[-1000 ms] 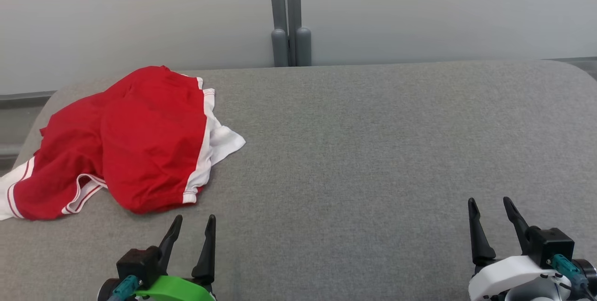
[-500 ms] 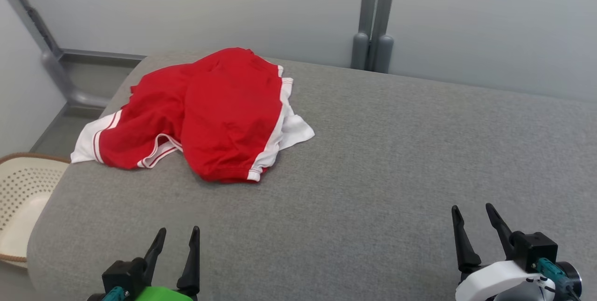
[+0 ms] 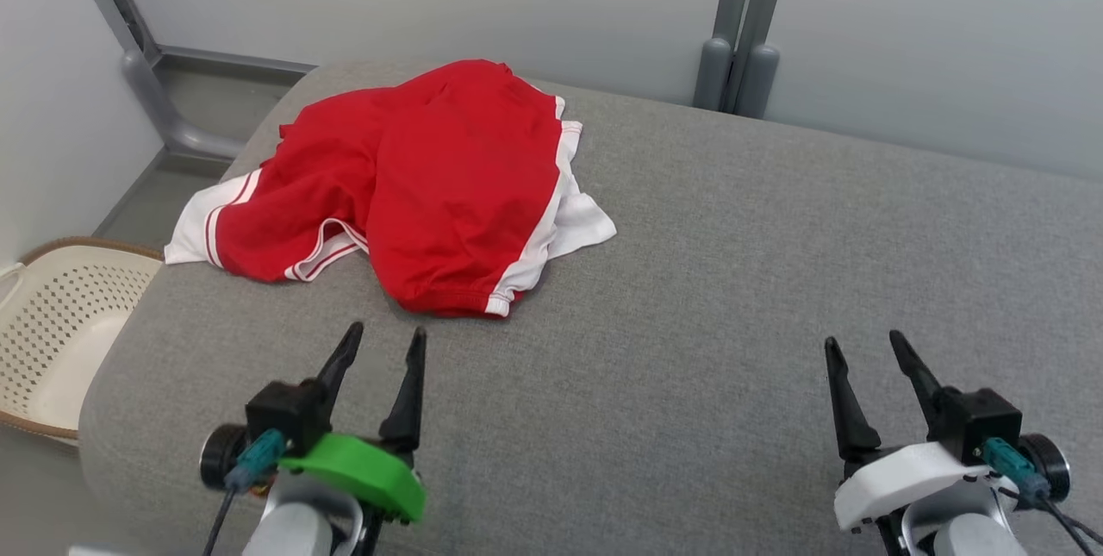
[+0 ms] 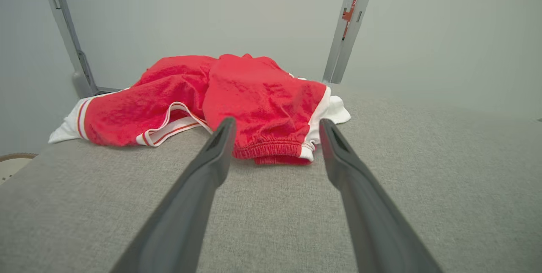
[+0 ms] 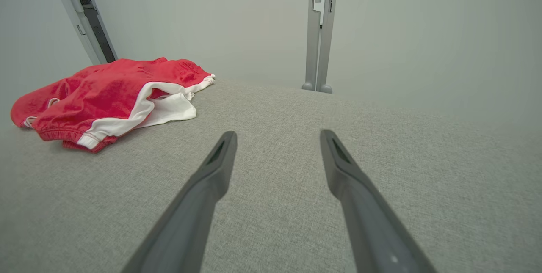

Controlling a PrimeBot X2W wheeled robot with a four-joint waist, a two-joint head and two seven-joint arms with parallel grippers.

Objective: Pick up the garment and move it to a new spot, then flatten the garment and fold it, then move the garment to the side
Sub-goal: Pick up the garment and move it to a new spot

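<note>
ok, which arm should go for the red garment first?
Left. The left gripper is open and pointed at the red garment, close to its near hem. The right gripper, also open, is well off to the side.

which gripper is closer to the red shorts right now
Left. The left gripper sits open just short of the red shorts, not touching them; the right gripper, also open, is far off to their right.
</note>
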